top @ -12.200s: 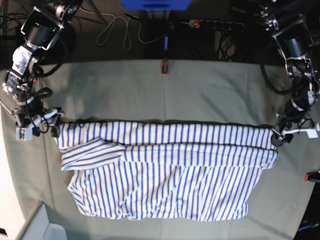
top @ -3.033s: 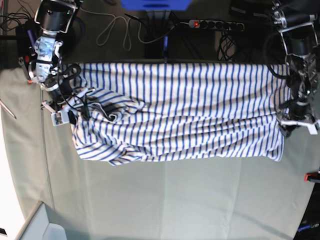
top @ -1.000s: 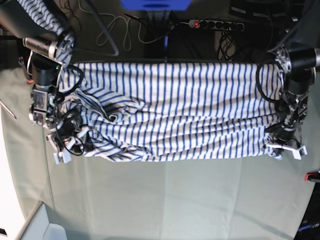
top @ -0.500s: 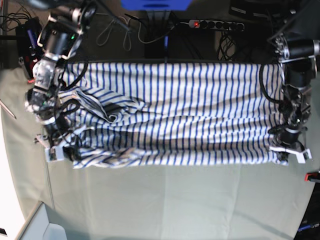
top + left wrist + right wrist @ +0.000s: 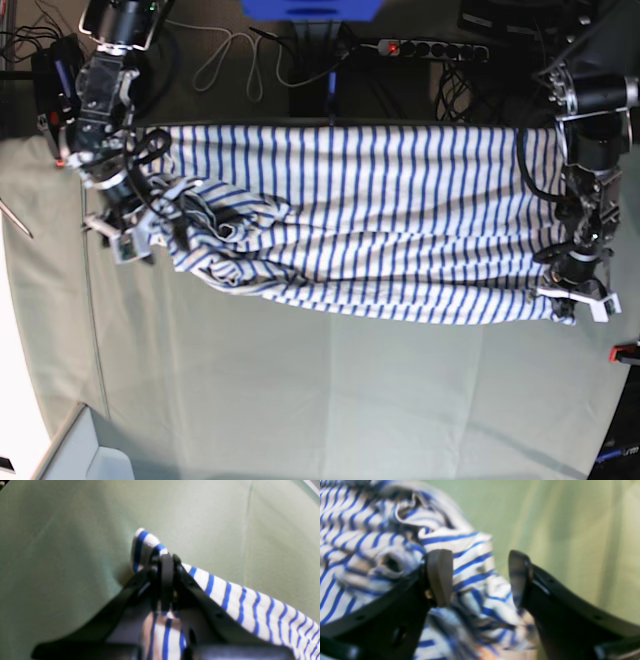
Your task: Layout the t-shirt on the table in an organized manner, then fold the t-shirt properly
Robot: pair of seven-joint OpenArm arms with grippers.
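Observation:
The white, blue-striped t-shirt (image 5: 400,220) lies spread sideways across the far half of the table (image 5: 350,400). Its left end is bunched in folds. My left gripper (image 5: 572,298) is at the shirt's near right corner, and in the left wrist view the left gripper (image 5: 166,563) is shut on that striped corner (image 5: 147,542). My right gripper (image 5: 133,240) hangs over the bunched left end. In the right wrist view the right gripper (image 5: 480,577) is open, its fingers (image 5: 440,577) apart above crumpled t-shirt fabric (image 5: 470,562), gripping nothing.
A red clamp (image 5: 626,352) sits at the table's right edge. Behind the far edge are a power strip (image 5: 430,47), a white cable (image 5: 230,60) and a blue object (image 5: 310,8). The table's left edge (image 5: 15,330) borders a white surface.
My right gripper has opened, let go of the shirt's near left corner and drawn back toward the far side. That corner has slumped into the bunch. The left gripper has barely moved.

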